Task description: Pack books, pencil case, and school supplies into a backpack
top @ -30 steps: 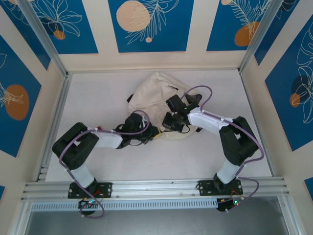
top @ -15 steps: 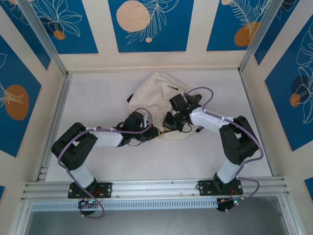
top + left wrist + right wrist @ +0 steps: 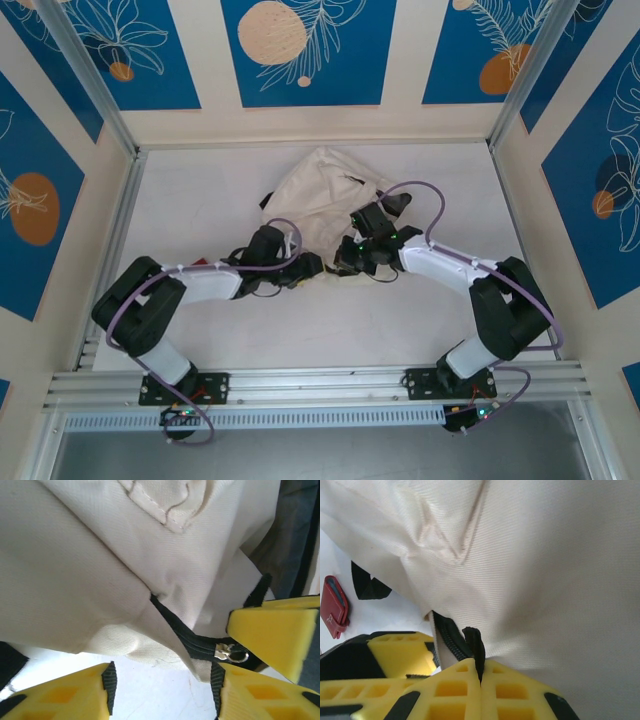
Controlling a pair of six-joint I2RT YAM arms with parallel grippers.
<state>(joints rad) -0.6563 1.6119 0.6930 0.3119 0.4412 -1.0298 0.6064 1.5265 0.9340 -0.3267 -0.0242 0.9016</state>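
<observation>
Little of the packing is looking finished from my seat. The backpack [image 3: 318,190] is lying slumped at the middle of the white table [image 3: 200,210], and both arms are working at its near edge. I am judging this to be the zipper step, though I cannot tell whether it is opening or closing, nor whether the books are inside. The right gripper [image 3: 481,672] is pressing its jaws together on the black zipper tab [image 3: 474,642]. The left gripper [image 3: 162,695] is standing spread, pinching nothing, with the metal zipper pull [image 3: 231,653] lying just beside one finger. A small red case [image 3: 334,605] is sitting on the table outside the bag, so I am counting that as waiting to go in. Around all this, blue panels [image 3: 300,50] printed with leaves and orange discs are walling the cell, and an aluminium frame [image 3: 320,385] is edging the flat tabletop.
</observation>
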